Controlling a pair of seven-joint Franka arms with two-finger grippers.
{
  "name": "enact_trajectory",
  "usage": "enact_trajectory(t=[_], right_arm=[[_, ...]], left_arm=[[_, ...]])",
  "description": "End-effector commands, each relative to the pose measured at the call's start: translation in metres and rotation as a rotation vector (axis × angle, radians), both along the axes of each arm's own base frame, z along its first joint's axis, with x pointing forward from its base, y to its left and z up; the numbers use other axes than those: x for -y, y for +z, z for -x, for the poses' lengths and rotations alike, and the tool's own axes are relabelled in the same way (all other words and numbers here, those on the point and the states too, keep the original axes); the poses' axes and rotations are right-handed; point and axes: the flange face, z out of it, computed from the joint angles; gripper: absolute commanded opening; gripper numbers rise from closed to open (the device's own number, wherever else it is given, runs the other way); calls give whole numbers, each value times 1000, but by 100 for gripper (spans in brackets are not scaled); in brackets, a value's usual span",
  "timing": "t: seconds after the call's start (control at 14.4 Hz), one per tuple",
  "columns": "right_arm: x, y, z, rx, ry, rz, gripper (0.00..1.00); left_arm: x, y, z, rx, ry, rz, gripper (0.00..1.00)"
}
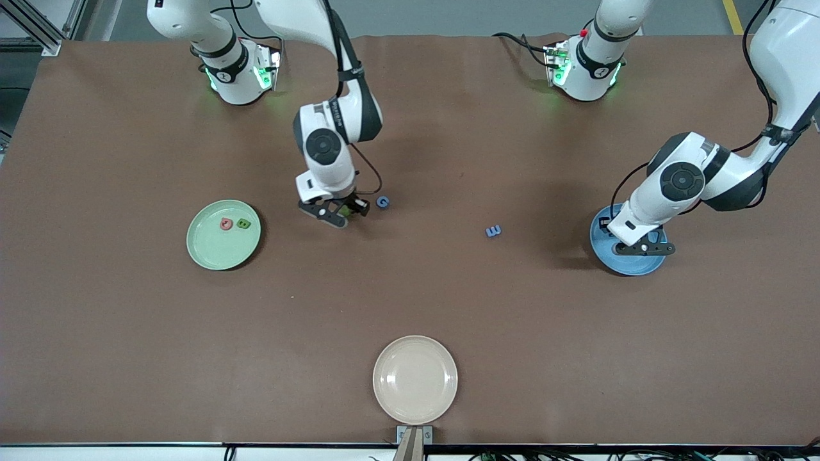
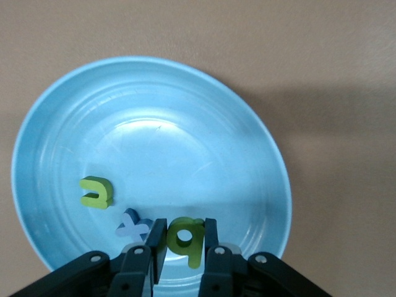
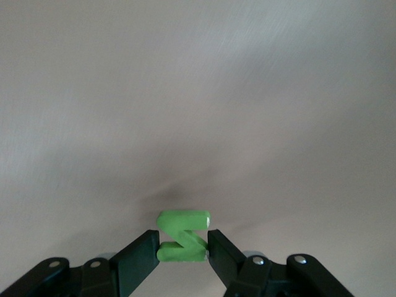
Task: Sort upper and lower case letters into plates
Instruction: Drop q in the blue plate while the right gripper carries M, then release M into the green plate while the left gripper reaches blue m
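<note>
My left gripper (image 2: 185,234) is shut on a green letter q (image 2: 185,238), low over the bright blue plate (image 2: 154,124). In that plate lie a green n (image 2: 96,192) and a blue x (image 2: 133,226). In the front view the left gripper (image 1: 640,248) hangs over the blue plate (image 1: 631,266). My right gripper (image 3: 181,240) is shut on a green Z (image 3: 182,238), low at the table beside a blue G (image 1: 383,202). The right gripper (image 1: 339,214) stands between that G and the mint green plate (image 1: 218,253), which holds a red letter (image 1: 226,223) and a green letter (image 1: 243,223).
A blue E (image 1: 492,231) lies on the brown table between the two arms. A cream-beige plate (image 1: 415,380) sits near the table's front edge, close to the camera. Both robot bases stand along the table's back edge.
</note>
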Motion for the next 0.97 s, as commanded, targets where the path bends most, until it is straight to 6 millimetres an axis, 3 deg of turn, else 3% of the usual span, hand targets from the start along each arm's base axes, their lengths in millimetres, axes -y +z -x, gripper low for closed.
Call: enact_trajectory(t=[0.0, 0.21, 0.35, 0.42, 0.49, 0.55, 0.76, 0.9], right_arm=[[57, 36, -27, -23, 83, -47, 0], [139, 48, -47, -2, 231, -37, 0], [178, 51, -53, 7, 296, -27, 0], [207, 50, -59, 12, 326, -25, 0], [233, 50, -65, 22, 344, -26, 0], [255, 50, -69, 25, 354, -34, 0], [283, 43, -75, 38, 363, -29, 0], [293, 22, -76, 28, 361, -39, 0]], left_arm=[[-3, -5, 3, 11, -23, 17, 16], [-6, -9, 5, 14, -40, 0, 21], [-7, -9, 5, 15, -41, -1, 47], [-7, -7, 4, 17, -43, -6, 74], [-8, -4, 4, 23, -41, -14, 91], [-3, 2, 2, 30, -36, -20, 99], [37, 35, -3, 49, 39, 2, 100], [75, 60, -3, 61, 148, 13, 100]])
